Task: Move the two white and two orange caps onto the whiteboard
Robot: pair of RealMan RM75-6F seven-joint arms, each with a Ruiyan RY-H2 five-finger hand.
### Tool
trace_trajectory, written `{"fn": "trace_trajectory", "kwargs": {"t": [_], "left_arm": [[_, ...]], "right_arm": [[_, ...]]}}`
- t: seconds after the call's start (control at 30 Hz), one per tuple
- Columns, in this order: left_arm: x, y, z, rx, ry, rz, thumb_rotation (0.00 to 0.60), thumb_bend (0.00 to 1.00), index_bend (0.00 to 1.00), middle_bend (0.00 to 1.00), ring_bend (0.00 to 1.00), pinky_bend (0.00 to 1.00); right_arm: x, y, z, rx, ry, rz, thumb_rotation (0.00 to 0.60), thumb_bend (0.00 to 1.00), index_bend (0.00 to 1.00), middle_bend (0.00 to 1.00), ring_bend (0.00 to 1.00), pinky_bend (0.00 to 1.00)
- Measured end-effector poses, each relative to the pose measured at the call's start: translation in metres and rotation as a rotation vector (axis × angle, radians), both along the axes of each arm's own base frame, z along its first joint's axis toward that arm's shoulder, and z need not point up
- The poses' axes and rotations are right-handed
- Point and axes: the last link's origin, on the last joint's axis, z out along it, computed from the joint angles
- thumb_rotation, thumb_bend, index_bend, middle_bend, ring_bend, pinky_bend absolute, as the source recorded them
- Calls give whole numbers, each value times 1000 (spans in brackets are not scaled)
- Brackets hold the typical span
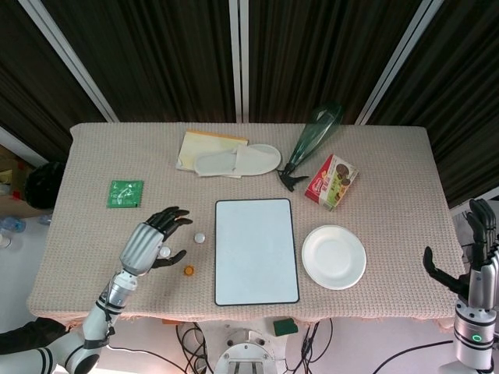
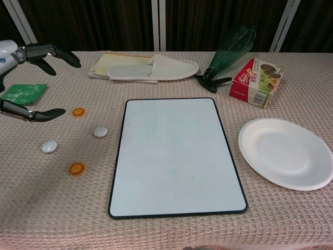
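My left hand (image 1: 148, 241) hangs over the table left of the whiteboard (image 1: 256, 251), fingers spread and holding nothing. In the chest view only its dark fingertips (image 2: 52, 52) and thumb enter from the left edge.

All four caps lie on the cloth left of the whiteboard, none on it. One white cap (image 2: 49, 146) sits farthest from the board; the head view shows it partly hidden under my left hand. An orange cap (image 2: 78, 111) lies just off my thumb tip, apart from it as far as I can judge. A second orange cap (image 2: 76, 168) lies nearer the table's front edge. The second white cap (image 2: 100, 132) is closest to the board's left edge.

A green packet (image 1: 125, 192) lies well left of the board. Behind the board rest a white slipper (image 1: 238, 161) on a pale folder (image 1: 209, 144), a green spray bottle (image 1: 312, 140) on its side, and a red snack box (image 1: 331, 181). A white paper plate (image 1: 334, 256) sits just right of the board.

My right hand (image 1: 477, 261) is off the table's right edge, fingers upright and apart, holding nothing.
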Motion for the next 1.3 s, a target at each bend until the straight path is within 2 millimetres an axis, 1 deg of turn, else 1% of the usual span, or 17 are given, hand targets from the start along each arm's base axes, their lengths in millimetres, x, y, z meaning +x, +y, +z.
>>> {"fn": "trace_trajectory", "kwargs": {"t": [0.03, 0.07, 0.1, 0.17, 0.23, 0.3, 0.43, 0.6, 0.73, 0.97, 1.13, 1.3], "left_arm": [[-5, 0, -1, 0, 50, 11, 600, 249, 392, 328, 233, 324], [-8, 0, -3, -4, 89, 20, 600, 254, 439, 353, 251, 336], [-12, 1, -5, -11, 128, 29, 600, 257, 466, 366, 261, 347], [-21, 0, -11, -39, 215, 55, 600, 261, 483, 398, 289, 368], [-30, -1, -19, -80, 280, 90, 600, 277, 483, 424, 311, 385], [-34, -2, -24, -114, 300, 116, 600, 292, 481, 431, 316, 389], [-38, -1, -32, -139, 280, 131, 600, 317, 481, 437, 322, 366], [-40, 1, -40, -149, 297, 130, 600, 319, 478, 437, 322, 359], [-45, 2, -41, -140, 318, 144, 600, 318, 464, 418, 318, 342], [-53, 2, -38, -144, 353, 183, 600, 319, 409, 350, 265, 314], [-55, 0, -37, -157, 361, 195, 600, 317, 407, 340, 257, 312], [-57, 1, -38, -151, 379, 202, 600, 318, 407, 334, 253, 312]], "right_arm": [[0, 2, 2, -6, 6, -2, 600, 436, 0, 0, 0, 0], [0, 5, 3, -15, 11, -6, 600, 437, 0, 0, 0, 0], [-1, 7, 4, -21, 12, -9, 600, 438, 0, 0, 0, 0], [-4, 11, 3, -26, 15, -19, 600, 441, 0, 0, 0, 0], [-8, 13, 3, -28, 19, -27, 600, 442, 0, 0, 0, 0], [-12, 14, 3, -32, 21, -40, 600, 443, 0, 0, 0, 0], [-15, 13, 4, -17, 19, -57, 600, 443, 0, 0, 0, 0], [-15, 13, 8, -37, 27, -70, 600, 452, 0, 0, 0, 0], [-16, 13, 8, -41, 23, -82, 600, 467, 0, 0, 0, 0], [-18, 9, 3, -24, 24, -104, 600, 475, 8, 0, 0, 0], [-19, 9, 1, -17, 57, -120, 600, 474, 9, 0, 0, 0], [-19, 9, 2, -14, 50, -123, 600, 475, 13, 0, 0, 0]]}}
